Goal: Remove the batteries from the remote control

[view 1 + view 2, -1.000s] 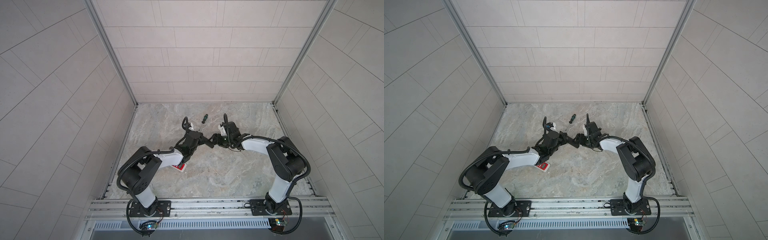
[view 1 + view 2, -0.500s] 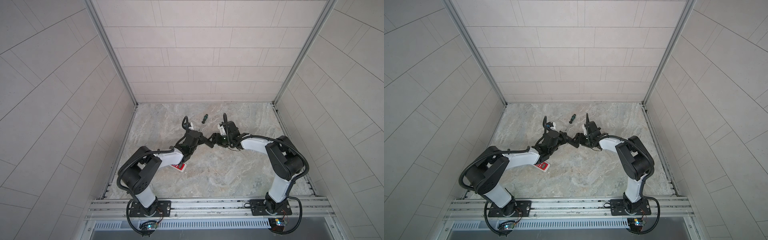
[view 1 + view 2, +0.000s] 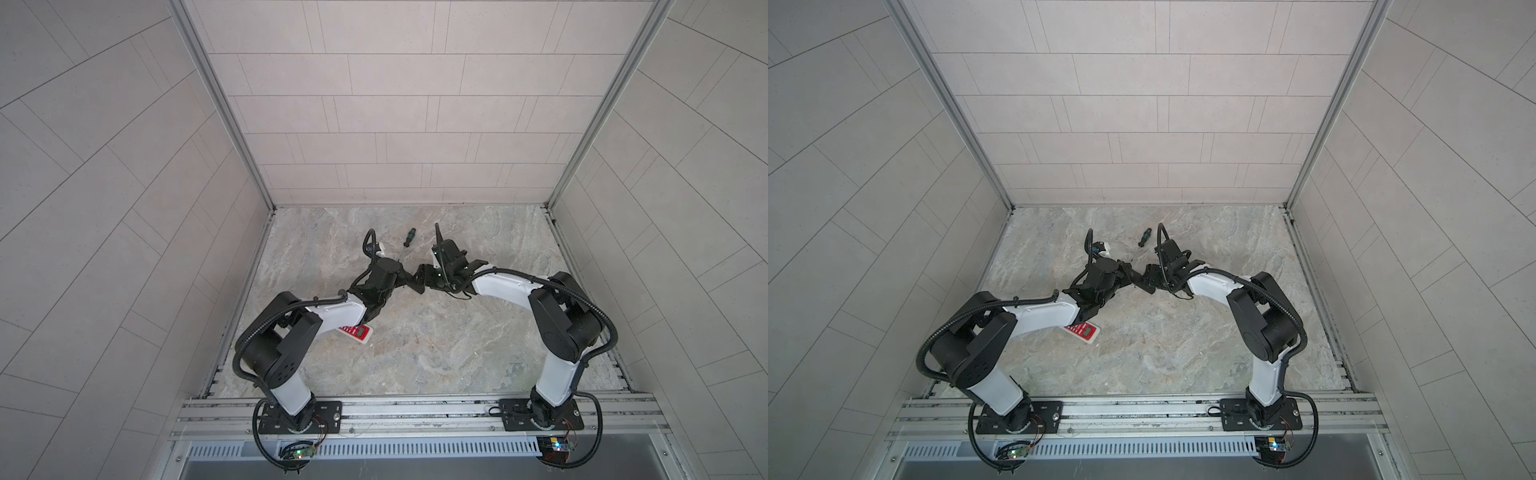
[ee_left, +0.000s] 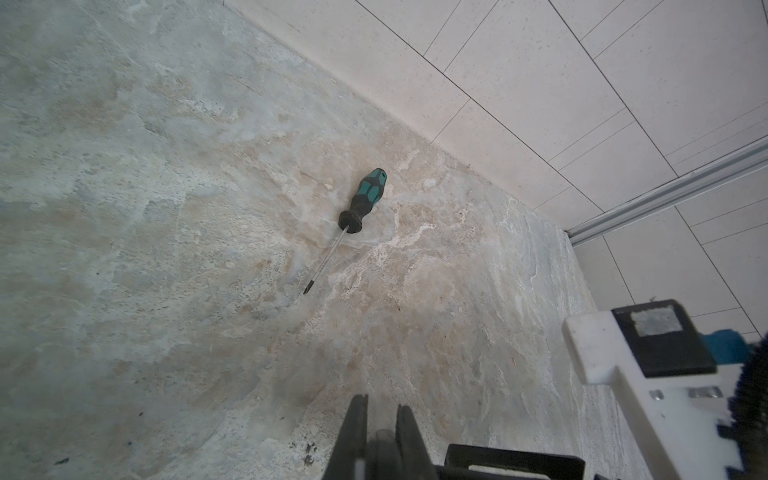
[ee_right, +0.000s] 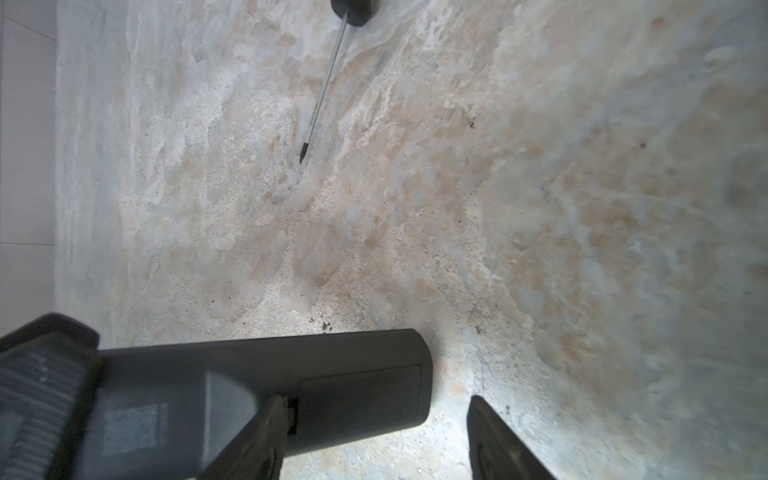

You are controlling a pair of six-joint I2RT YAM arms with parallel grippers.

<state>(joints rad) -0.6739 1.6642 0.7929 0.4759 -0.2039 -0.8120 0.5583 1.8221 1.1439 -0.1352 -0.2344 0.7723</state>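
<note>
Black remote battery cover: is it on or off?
On: in the right wrist view the battery cover lies flush in the black remote, no batteries showing, a finger of the right gripper at its edge.

Robot lab cell (tiled walls, marble-look floor, aluminium rail)

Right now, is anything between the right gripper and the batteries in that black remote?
Yes: the battery cover on the black remote is shut, hiding any batteries. The right gripper is open, one finger at the cover's edge. Nothing else visible blocks it.
</note>
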